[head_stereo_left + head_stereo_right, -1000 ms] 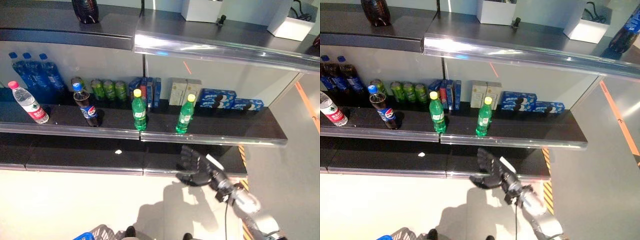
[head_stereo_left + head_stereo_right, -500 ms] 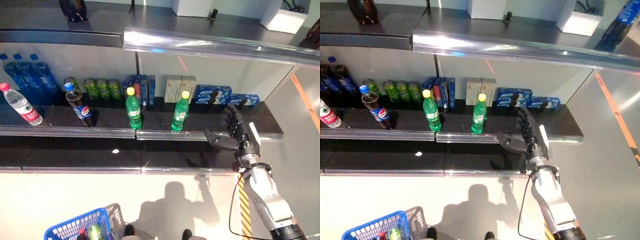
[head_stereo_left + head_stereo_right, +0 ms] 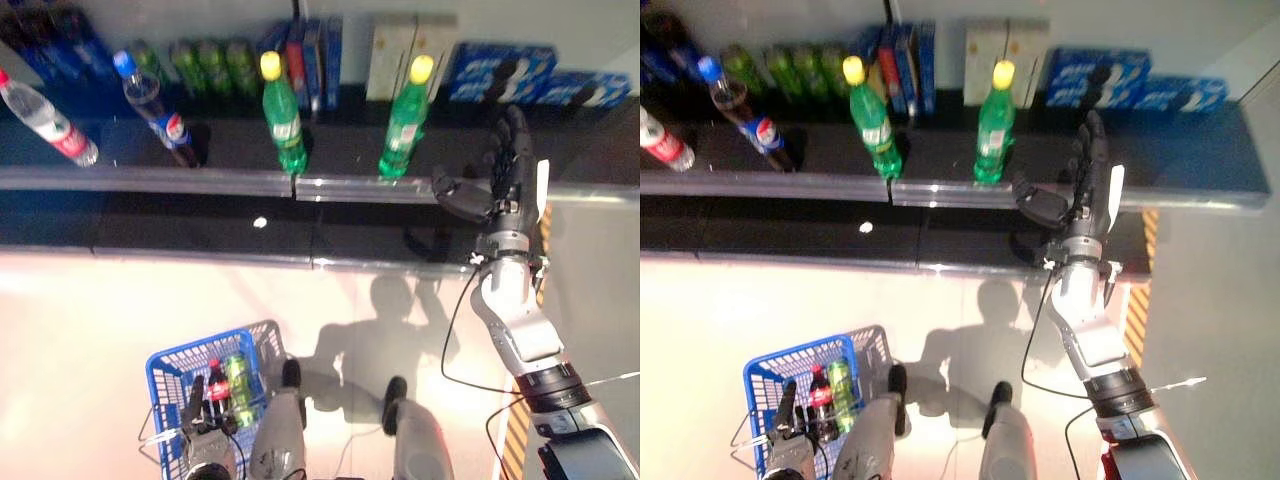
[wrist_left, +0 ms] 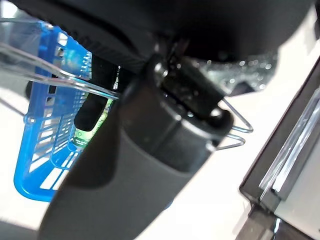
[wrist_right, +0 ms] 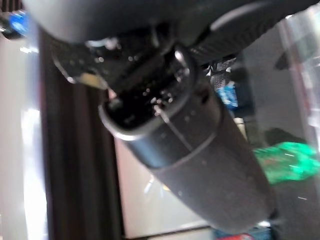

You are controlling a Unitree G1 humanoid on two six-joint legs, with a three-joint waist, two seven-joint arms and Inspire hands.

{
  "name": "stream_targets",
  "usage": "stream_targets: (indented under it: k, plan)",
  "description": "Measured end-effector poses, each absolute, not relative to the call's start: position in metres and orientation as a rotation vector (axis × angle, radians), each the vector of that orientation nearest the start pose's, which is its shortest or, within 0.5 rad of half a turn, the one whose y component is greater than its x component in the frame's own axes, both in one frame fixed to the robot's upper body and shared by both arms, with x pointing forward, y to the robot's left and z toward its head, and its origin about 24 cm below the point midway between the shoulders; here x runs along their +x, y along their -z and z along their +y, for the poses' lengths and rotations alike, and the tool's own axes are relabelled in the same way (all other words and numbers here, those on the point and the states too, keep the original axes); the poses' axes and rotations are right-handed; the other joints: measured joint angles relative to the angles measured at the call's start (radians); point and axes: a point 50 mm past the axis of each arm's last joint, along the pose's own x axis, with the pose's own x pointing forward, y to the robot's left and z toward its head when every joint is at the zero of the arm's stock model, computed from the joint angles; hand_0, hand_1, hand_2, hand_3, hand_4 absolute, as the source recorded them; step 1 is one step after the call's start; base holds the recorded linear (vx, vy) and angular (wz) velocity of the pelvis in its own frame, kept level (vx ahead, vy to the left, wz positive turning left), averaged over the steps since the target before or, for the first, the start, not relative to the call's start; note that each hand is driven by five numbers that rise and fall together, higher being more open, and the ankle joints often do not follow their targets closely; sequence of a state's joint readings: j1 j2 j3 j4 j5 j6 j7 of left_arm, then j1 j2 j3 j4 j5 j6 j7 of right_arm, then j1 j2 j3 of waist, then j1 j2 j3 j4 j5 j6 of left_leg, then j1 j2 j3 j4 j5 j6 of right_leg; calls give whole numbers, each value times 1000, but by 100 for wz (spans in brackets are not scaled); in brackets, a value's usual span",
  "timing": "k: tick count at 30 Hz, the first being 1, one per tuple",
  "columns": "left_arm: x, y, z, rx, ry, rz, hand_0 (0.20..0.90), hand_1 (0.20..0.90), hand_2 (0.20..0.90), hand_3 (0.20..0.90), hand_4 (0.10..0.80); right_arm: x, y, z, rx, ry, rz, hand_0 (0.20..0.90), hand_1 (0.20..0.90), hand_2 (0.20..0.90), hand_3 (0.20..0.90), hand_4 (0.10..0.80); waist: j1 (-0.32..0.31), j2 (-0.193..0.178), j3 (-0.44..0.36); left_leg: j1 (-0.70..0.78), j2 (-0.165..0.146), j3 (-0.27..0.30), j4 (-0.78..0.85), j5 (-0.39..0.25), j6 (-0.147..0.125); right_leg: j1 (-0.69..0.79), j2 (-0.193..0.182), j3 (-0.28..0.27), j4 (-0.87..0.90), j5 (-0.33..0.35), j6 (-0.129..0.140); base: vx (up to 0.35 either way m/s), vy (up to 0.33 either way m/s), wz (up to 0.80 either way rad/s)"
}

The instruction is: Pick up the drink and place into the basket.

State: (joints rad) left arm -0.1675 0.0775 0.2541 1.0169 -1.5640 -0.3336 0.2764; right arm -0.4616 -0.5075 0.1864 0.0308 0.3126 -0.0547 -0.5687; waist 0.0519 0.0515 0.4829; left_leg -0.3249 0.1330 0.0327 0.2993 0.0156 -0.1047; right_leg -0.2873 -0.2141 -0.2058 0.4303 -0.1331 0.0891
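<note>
Right hand (image 3: 505, 180): fingers straight, empty, beside green plastic bottle with yellow cap (image 3: 404, 120).
Left hand (image 3: 205, 455): grips blue wire basket (image 3: 165, 380) handle.

Long black shelf (image 3: 150, 180) with silver front rail, bearing two green yellow-capped plastic bottles (image 3: 283, 112), blue-capped cola bottle (image 3: 155, 107), clear red-labelled water bottle (image 3: 45, 118), green cans (image 3: 205, 62), blue boxes (image 3: 505, 72); nearest green bottle (image 3: 405, 118) just beside raised right hand's fingers (image 3: 510, 150).

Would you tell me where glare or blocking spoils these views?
Left eye view: glare streaks the shelf rail. Left wrist view: the left hand hides much of the basket. Right wrist view: the right hand hides part of a green bottle.
</note>
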Motion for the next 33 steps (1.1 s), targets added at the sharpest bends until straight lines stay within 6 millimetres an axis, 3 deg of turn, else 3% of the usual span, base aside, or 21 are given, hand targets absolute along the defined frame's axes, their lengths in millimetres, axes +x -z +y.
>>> stream_targets:
  k: [13,21,33]
  plan:
    - [180,124,224,-1343,-1280,475,300,300,300,200,100,325,-180,-179,-124,298,-471,900,900,900,900,800,28,4,52,-85,1,-18,39,4,-7,-110,4,17,89,-18,-15,-36,16,-1]
    - [193,117,217,-1338,-1219,484,300,300,300,200,100,349,-213,-179,-118,398,-530,900,900,900,900,800,56,6,52,-137,-2,-33,51,10,-10,-157,4,13,106,-22,-20,15,-2,3]
    - [206,108,218,-1340,-1159,450,300,300,300,200,100,356,-244,-173,-75,426,-587,900,900,900,900,800,82,7,53,-153,-10,-54,48,17,-14,-167,3,8,109,-31,-20,41,-3,4]
